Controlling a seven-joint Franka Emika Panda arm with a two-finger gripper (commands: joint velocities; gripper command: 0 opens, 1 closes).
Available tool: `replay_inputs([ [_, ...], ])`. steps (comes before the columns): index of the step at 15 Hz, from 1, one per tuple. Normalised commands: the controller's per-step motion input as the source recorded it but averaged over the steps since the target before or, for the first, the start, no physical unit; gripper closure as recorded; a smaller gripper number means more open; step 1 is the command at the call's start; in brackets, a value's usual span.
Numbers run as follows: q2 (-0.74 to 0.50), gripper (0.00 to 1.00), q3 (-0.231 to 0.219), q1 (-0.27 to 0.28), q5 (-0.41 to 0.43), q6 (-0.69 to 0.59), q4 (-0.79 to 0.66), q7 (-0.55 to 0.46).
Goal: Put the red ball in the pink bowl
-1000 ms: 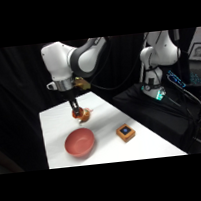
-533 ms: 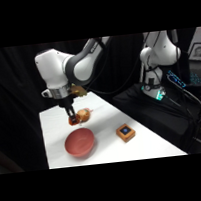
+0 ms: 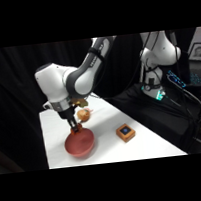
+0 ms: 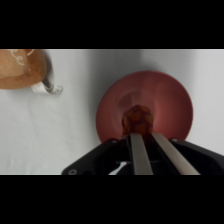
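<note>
Since the earlier side-view frames, the arm has swung from above the tan lump toward the lower left of the frame, and the gripper (image 3: 75, 127) now hangs directly over the bowl (image 3: 80, 143). One second ago the gripper stood higher and further right, close to the lump; half a second ago it had begun travelling left. The bowl, the box and the lump have kept their positions on the table (image 3: 107, 133).

Jaw state: the two fingers (image 4: 141, 152) are nearly closed, with only a narrow gap, and clamp the ball (image 4: 138, 120) between their tips. In the wrist view the fingers rise from the bottom edge, just right of centre, and the ball sits at their upper ends. The ball is red-orange with darker patches.

Ball position: in the wrist view it lies in front of the bowl's (image 4: 165, 100) interior, near the middle of the frame. The ball is held by the gripper; it does not touch the bowl floor. In the side view the ball is too small to make out with certainty at the fingertips.

Bowl position: lower left of the side view, on the near part of the table. In the wrist view it fills the centre right.

Other items: the tan lump (image 3: 83, 113) lies just behind the bowl in the side view, and appears at the upper left of the wrist view (image 4: 22, 67). The orange box (image 3: 125, 132) with a dark top stands to the right of the bowl, apart from it.
</note>
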Motion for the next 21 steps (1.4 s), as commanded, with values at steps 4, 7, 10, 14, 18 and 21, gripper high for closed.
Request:
replay_inputs([
  [4,0.22,0.98,0.022,0.035,0.099,0.06,0.28,0.08],
  [7,0.19,0.64,-0.008,0.053,0.061,0.02,0.27,0.1],
  [10,0.16,0.41,-0.04,0.068,0.02,-0.02,0.26,0.11],
  [14,0.05,0.08,-0.042,0.045,0.002,-0.21,0.22,0.05],
  [18,-0.15,0.0,-0.058,0.059,-0.042,-0.29,0.09,0.04],
  [21,-0.26,0.0,-0.034,0.036,-0.02,-0.28,-0.01,0.0],
])
